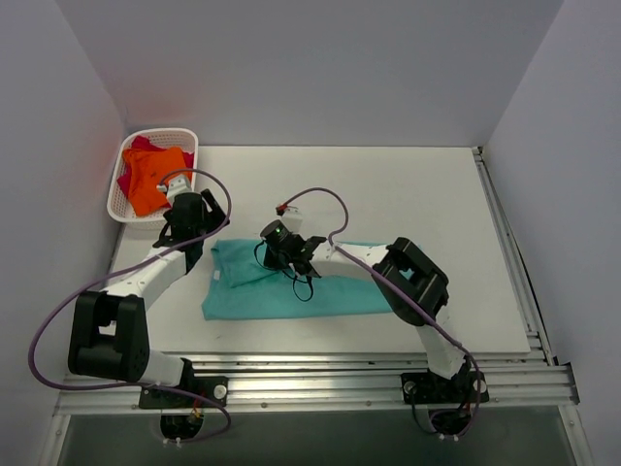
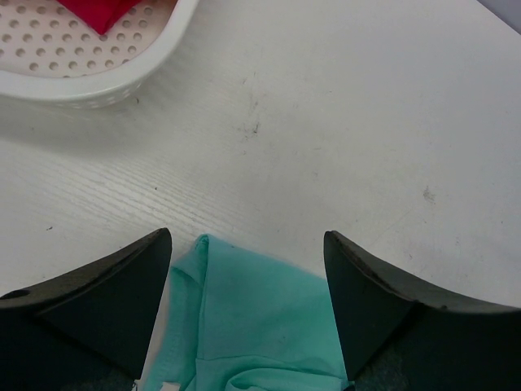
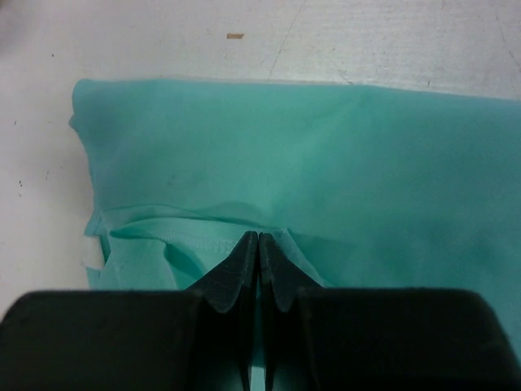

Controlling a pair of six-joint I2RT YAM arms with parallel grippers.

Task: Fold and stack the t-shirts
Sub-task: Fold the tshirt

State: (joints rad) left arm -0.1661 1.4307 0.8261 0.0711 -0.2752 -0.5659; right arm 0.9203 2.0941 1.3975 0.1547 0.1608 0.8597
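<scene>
White table [image 1: 388,184], faintly scuffed and speckled. Lying flat on it, left of the middle: teal tee [image 1: 340,286], folded into a long band. Standing at the far left corner: white basket [image 1: 165,131], near the tee's corner but apart.

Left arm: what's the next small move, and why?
Probably lower the left gripper and close it on the corner of the teal t-shirt. The gripper is open, and that corner lies right between its jaws on the table. The right gripper is shut, its tips at a hemmed fold nearer the middle. Whether it pinches cloth is unclear.
</scene>
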